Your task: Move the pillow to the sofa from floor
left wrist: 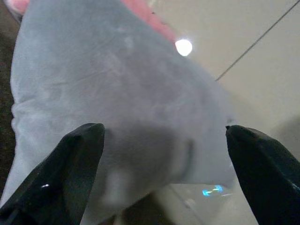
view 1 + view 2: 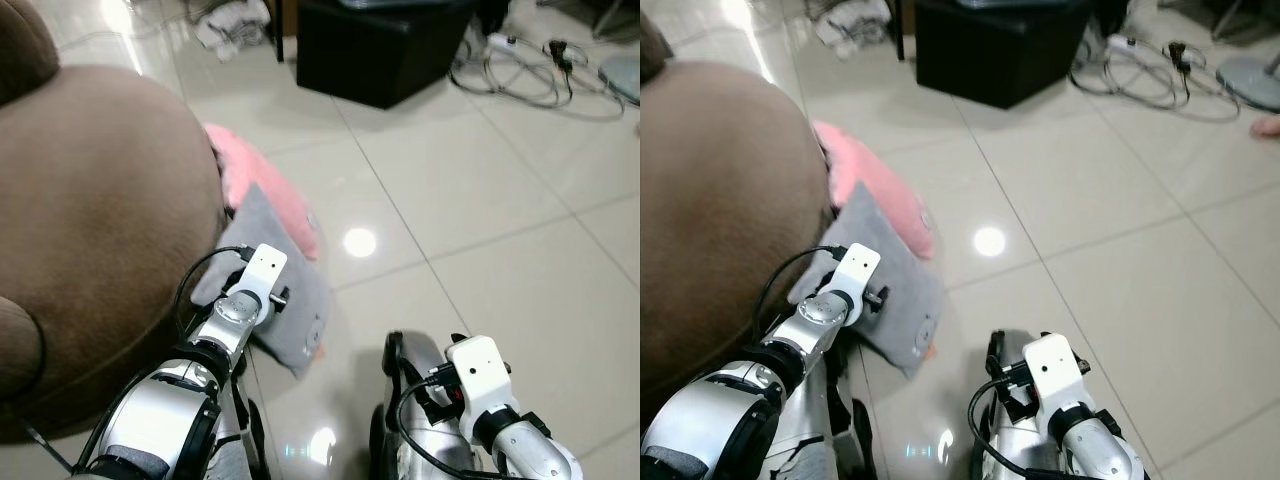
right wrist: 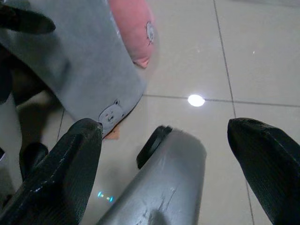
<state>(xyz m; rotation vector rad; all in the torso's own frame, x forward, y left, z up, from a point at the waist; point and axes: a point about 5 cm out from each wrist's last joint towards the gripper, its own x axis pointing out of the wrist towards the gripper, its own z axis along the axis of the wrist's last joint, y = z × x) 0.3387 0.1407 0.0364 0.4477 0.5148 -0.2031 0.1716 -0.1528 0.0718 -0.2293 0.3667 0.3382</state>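
Glossy tiled floor (image 2: 480, 200) bears a plush grey pillow (image 2: 290, 300) beneath the left hand's (image 1: 164, 164) wide-spread fingers.

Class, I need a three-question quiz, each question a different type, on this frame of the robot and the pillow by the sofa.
1. True or false: the grey pillow already lies on the brown sofa.
2. Which gripper points its open fingers at the grey pillow? A) left gripper B) right gripper
3. Fill in: the thing lying beside the grey pillow, against the sofa, is a ___ cushion.

Key
1. False: it is on the tiled floor, leaning at the sofa's base.
2. A; its fingers straddle the pillow without touching it.
3. Pink.
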